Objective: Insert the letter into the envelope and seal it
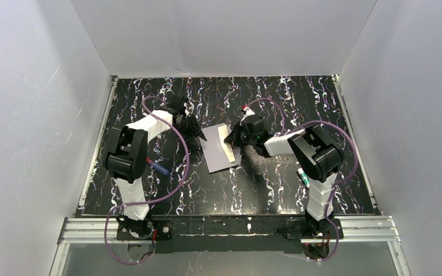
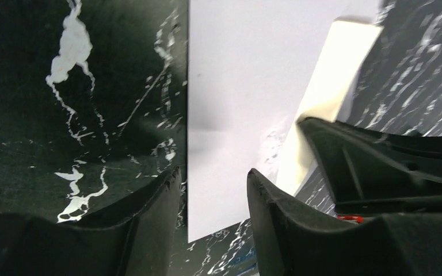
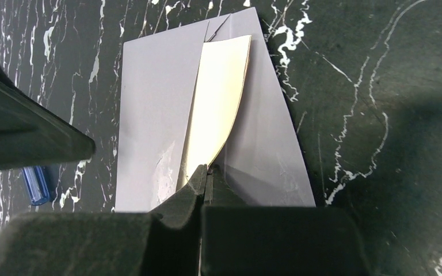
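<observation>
The lavender-grey envelope [image 1: 216, 155] lies flat mid-table. The cream letter [image 1: 226, 144] is partly inside it, its free end curling up out of the opening. In the right wrist view the letter [image 3: 218, 98] lies between the envelope's body [image 3: 149, 115] and its open flap [image 3: 265, 149]. My right gripper [image 3: 209, 171] is shut on the letter's near edge; it also shows in the top view [image 1: 237, 138]. My left gripper [image 2: 214, 175] is open and low over the envelope's [image 2: 236, 86] left edge, one finger over the table, one over the paper. Whether it touches is unclear.
A blue-handled screwdriver [image 1: 160, 168] lies on the black marbled table [image 1: 265, 190] by the left arm, and shows at the left edge of the right wrist view [image 3: 34, 184]. White walls enclose the table on three sides. The right gripper's body [image 2: 380, 167] is close beside my left fingers.
</observation>
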`<move>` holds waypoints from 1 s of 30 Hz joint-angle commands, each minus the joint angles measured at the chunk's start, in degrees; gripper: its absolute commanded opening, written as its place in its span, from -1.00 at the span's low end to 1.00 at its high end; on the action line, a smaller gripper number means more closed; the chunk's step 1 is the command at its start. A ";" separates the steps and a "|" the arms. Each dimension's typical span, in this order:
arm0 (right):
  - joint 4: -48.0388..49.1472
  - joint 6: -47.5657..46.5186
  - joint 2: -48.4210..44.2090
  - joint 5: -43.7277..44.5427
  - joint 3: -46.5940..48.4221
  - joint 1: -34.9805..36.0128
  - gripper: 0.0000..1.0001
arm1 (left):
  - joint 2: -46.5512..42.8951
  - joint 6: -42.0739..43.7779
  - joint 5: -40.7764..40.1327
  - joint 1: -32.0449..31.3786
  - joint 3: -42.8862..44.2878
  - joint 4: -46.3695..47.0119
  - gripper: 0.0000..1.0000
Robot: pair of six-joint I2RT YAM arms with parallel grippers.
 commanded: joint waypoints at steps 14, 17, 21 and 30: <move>-13.59 -2.25 8.01 -1.91 6.21 4.39 -0.97 | 9.27 3.32 6.12 -0.01 -5.56 2.47 -0.61; -17.88 -2.50 6.69 0.63 7.32 4.33 -0.89 | 9.87 6.48 3.26 -0.07 -3.90 -0.67 -0.65; -25.16 -6.25 4.65 4.57 10.34 3.76 -0.42 | 10.00 9.50 0.30 0.15 -2.82 -3.51 -0.67; -32.64 -10.09 1.23 7.08 15.19 1.70 0.04 | 7.99 12.81 -1.07 1.10 -1.29 -5.12 -0.64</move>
